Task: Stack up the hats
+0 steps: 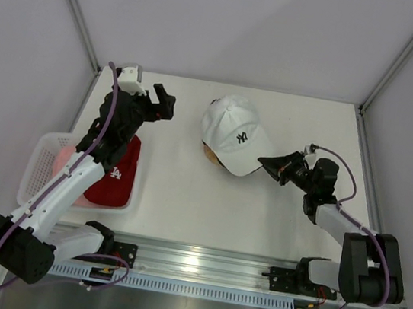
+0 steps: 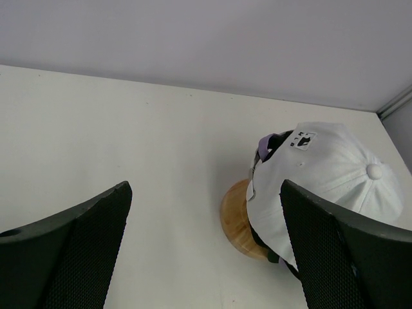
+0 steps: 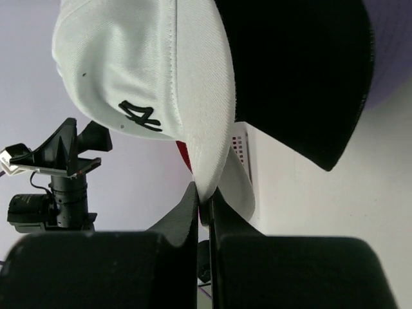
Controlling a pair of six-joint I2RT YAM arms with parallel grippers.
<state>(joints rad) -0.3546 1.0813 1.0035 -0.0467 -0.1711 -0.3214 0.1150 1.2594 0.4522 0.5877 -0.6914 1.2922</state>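
Right gripper (image 3: 205,206) is pressed together, pinching the edge of the white fabric cap with white brim and NY logo (image 1: 233,131), which sits on the round wooden stand (image 2: 235,219) mid-table. Left gripper (image 1: 164,103) hangs spread wide, far left. The red cap with white logo (image 1: 120,177) lies in the white mesh basket (image 1: 35,169), near left.

White mesh basket (image 1: 34,169) at tabletop (image 1: 185,198) L edge; round wooden stand (image 2: 237,215) mid-tabletop, well apart.

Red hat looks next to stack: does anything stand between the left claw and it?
Nothing visible does. The left claw is open above the table; the red hat lies in the basket beside the pink hat.
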